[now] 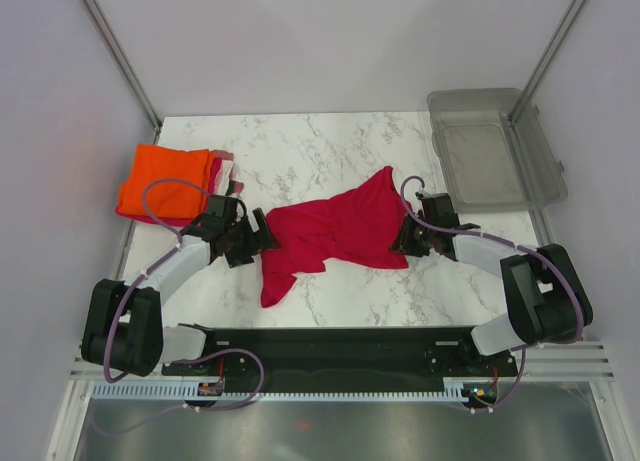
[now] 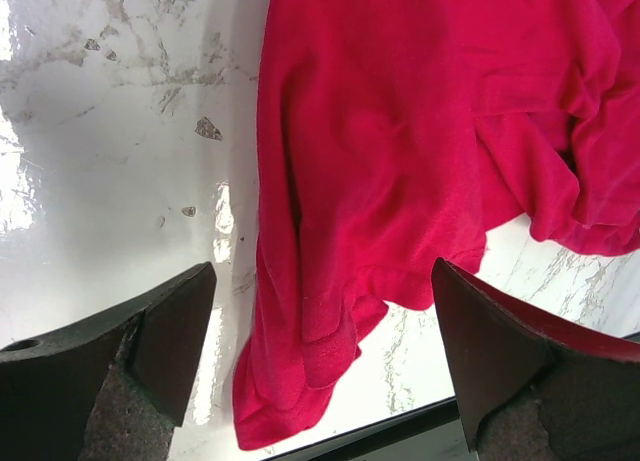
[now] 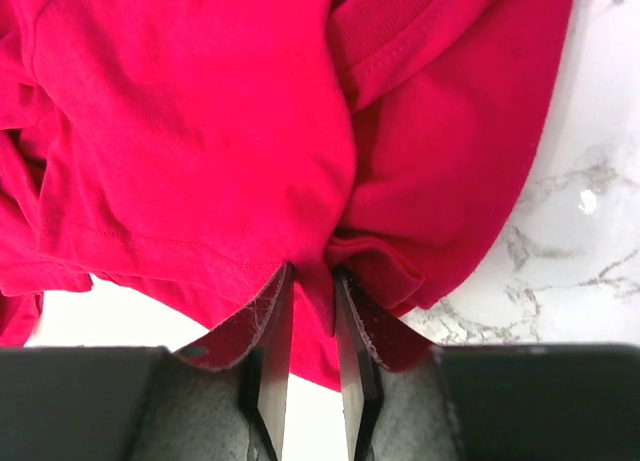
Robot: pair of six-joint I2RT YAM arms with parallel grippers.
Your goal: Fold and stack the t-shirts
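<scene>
Closest to the arms' bases, the crimson t-shirt (image 1: 335, 231) lies crumpled across the middle of the marble table (image 1: 330, 141), one end trailing toward the near edge. The right gripper (image 3: 312, 276) has its jaws nipped almost together on a fold at the shirt's right edge. The left gripper (image 2: 322, 271) hangs wide open over the left side, holding nothing. The cloth looks light, limp and quick to bunch (best pinched at hems or seams, both sides at once). Farther back left, the folded orange t-shirt (image 1: 160, 181) tops the stack, and the grey bin (image 1: 495, 146) stands far right.
</scene>
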